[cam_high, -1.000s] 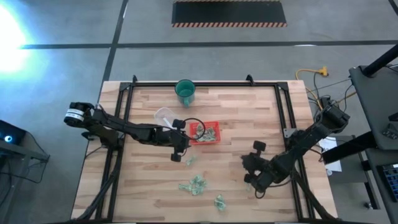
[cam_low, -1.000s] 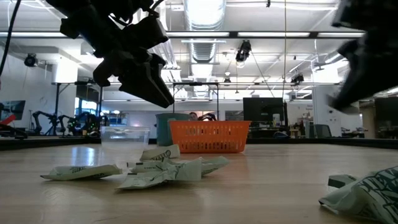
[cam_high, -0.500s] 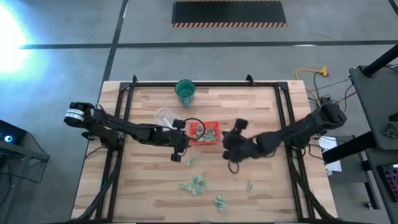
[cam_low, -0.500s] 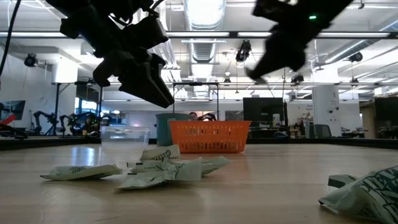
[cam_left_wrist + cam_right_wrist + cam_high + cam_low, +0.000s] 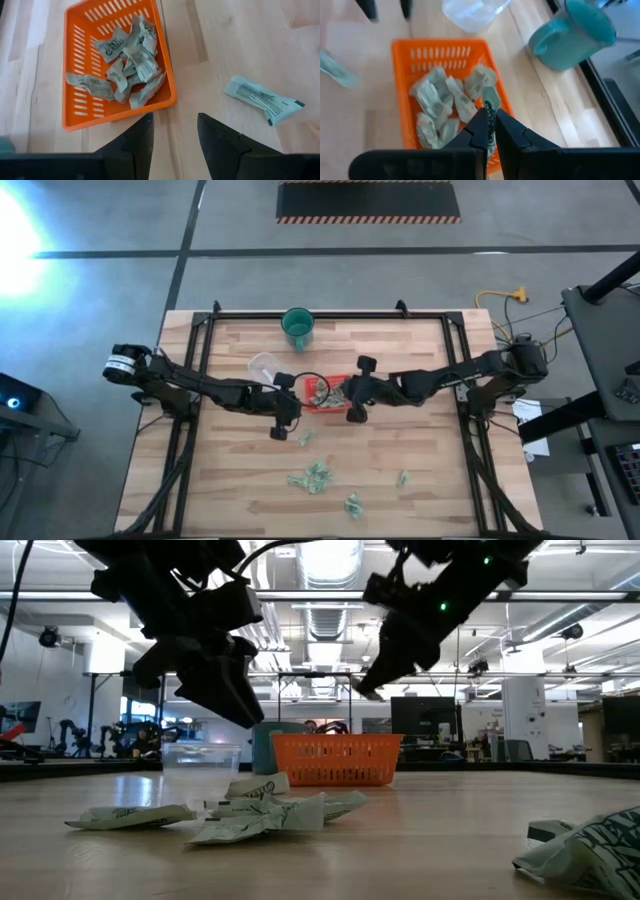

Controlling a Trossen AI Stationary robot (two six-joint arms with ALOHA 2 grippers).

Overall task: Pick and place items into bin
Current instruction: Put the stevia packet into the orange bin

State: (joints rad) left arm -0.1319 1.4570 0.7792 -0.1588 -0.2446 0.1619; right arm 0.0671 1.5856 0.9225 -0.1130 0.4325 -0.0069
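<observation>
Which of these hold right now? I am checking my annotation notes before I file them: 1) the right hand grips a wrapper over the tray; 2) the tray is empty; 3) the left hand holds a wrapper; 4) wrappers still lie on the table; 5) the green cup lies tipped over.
1. True: the right hand is shut on a pale-green wrapper above the orange-red tray.
2. False: the tray already holds several wrappers.
3. False: the left hand is open and holds nothing, beside the tray.
4. True: loose wrappers remain on the table.
5. False: the green cup stands upright.
</observation>
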